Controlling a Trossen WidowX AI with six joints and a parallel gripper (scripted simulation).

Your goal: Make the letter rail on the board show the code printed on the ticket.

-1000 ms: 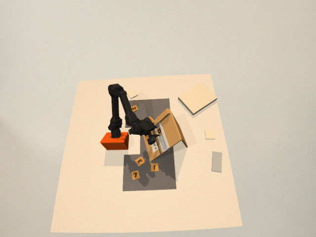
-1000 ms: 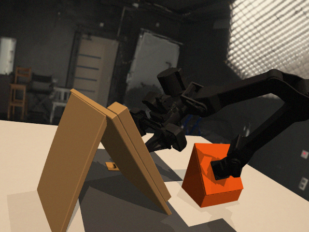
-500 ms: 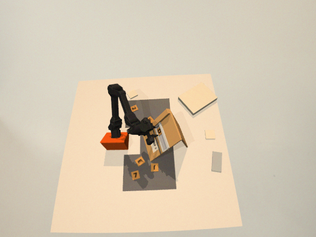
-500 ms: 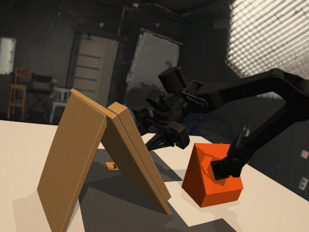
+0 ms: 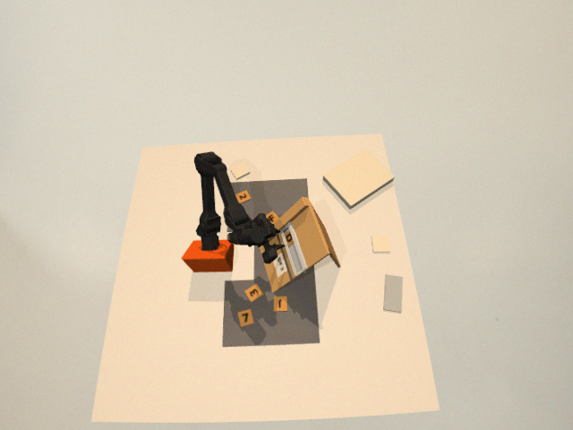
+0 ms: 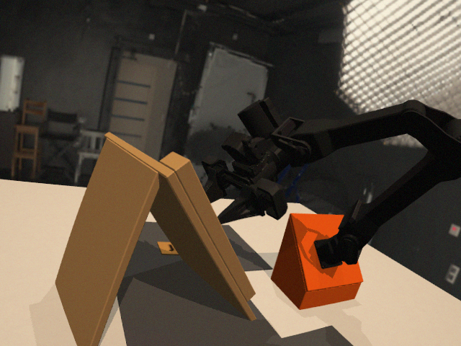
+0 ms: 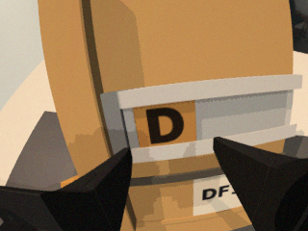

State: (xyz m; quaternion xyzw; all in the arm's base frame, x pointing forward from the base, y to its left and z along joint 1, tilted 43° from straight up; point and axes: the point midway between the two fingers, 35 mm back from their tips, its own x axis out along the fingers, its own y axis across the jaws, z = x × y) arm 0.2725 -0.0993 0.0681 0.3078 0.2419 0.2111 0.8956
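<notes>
The black two-fingered tool [image 5: 280,238] [image 6: 215,212] [image 7: 172,148] is parted, grasping nothing, before the tilted tan board [image 5: 314,233] [image 7: 212,38]. Beyond the fingertips, the orange square D tile [image 5: 289,237] [image 7: 166,122] sits toward the left end of the pale grey straight rail [image 5: 299,263] [image 7: 212,89], above the white rectangular ticket [image 5: 279,265] [image 7: 204,204]. Further off, orange square tiles 3 [image 5: 253,292] and 7 [image 5: 245,317] lie on the dark grey mat [image 5: 295,333].

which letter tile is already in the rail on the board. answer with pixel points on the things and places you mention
The tile marked D [image 5: 288,237] [image 7: 166,125]: it sits near the closed end of the pale rail [image 5: 298,259] [image 7: 212,91], while the other visible tiles lie off the board.
</notes>
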